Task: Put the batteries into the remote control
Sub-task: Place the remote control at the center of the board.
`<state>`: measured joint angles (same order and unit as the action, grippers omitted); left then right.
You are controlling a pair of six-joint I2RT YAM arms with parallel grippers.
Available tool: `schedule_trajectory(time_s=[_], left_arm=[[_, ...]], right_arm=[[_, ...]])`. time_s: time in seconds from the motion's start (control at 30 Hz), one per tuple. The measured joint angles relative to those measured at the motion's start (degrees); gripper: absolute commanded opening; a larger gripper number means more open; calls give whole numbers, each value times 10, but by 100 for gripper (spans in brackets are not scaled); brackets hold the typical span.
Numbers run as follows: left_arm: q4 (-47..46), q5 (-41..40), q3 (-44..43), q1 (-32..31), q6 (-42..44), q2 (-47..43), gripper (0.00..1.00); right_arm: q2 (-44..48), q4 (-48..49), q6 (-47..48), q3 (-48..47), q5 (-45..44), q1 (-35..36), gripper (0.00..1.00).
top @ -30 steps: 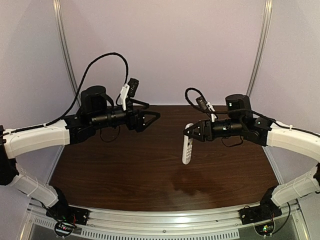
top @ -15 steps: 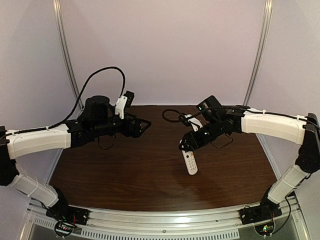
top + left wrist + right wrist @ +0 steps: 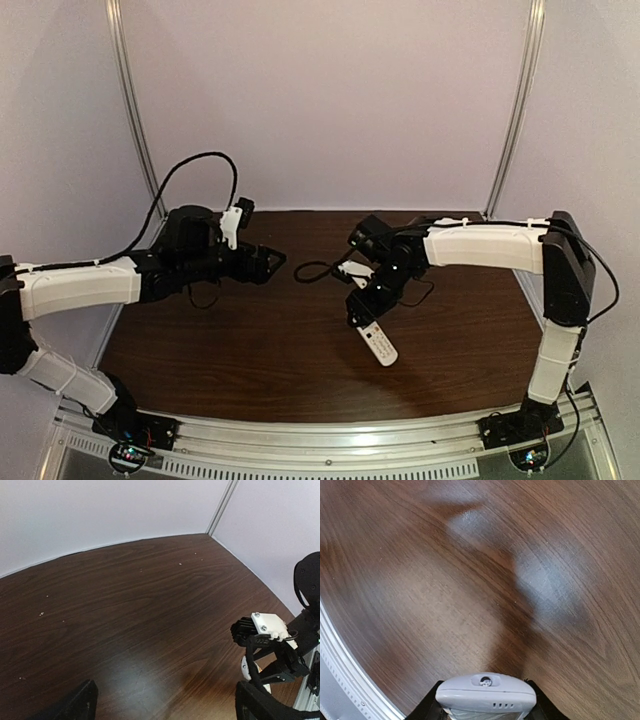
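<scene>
White remote [image 3: 378, 343] hangs tilted over the table [image 3: 230, 345], pinched at one end by your right gripper [image 3: 362, 308]; the left gripper [image 3: 271, 264] gapes empty. No batteries show. You're likely positioning it; next, lay it on the table and let go.

The place reads as a robotics lab test cell: robot arms [image 3: 480, 245] bolted to a slotted aluminium rail [image 3: 330, 440] at the edge of a dark wood-grain table [image 3: 250, 340], enclosed by plain pale panels [image 3: 320, 100] on metal uprights [image 3: 131, 100], with exposed black cables [image 3: 200, 155].
</scene>
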<state>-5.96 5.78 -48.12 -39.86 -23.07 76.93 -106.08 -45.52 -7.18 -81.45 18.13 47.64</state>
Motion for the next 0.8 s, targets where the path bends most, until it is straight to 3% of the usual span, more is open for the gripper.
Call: schedule_trajectory(time_s=[0.8], left_arm=[[-45, -2, 72, 22, -40, -33, 97]], right_arm=[[-162, -96, 17, -140, -37, 13, 40]])
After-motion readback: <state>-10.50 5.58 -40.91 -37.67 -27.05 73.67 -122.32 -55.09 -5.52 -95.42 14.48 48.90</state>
